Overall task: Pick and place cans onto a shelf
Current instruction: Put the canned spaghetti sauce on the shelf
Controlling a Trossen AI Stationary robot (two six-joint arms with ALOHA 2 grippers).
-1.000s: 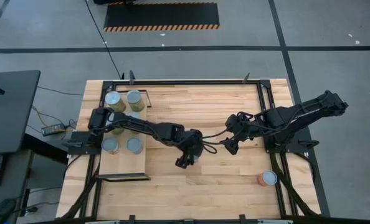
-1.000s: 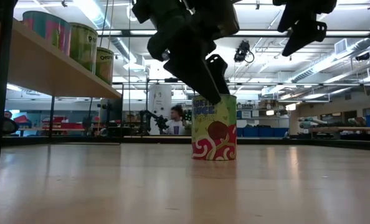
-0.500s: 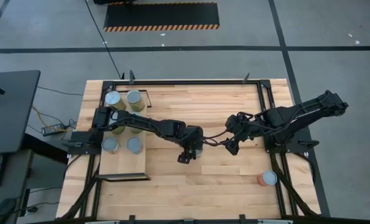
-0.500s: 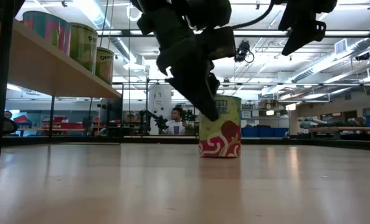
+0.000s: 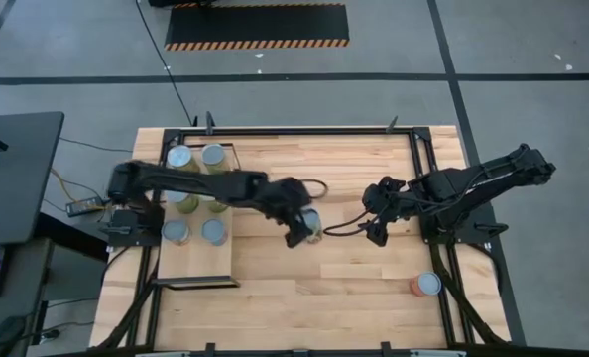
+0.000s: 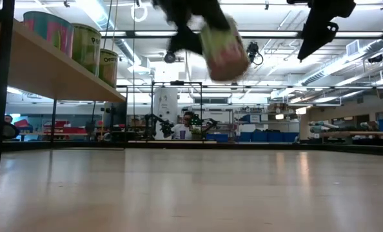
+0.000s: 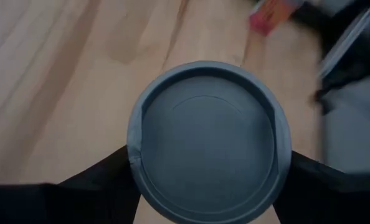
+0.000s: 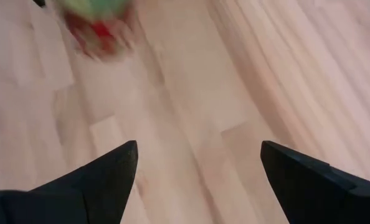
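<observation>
Up in the low view's top centre, the left gripper (image 6: 201, 26) is clamped across the can (image 6: 225, 40), tilted clear of the table. Rigid, smooth-sided, probably slippery, so mid-body is the hold. The right gripper (image 5: 377, 220) hangs spread, empty, right of centre.

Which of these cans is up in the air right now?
The green-and-red can clamped in the left gripper; the low view shows it above the tabletop. The others stand on the shelf or table.
</observation>
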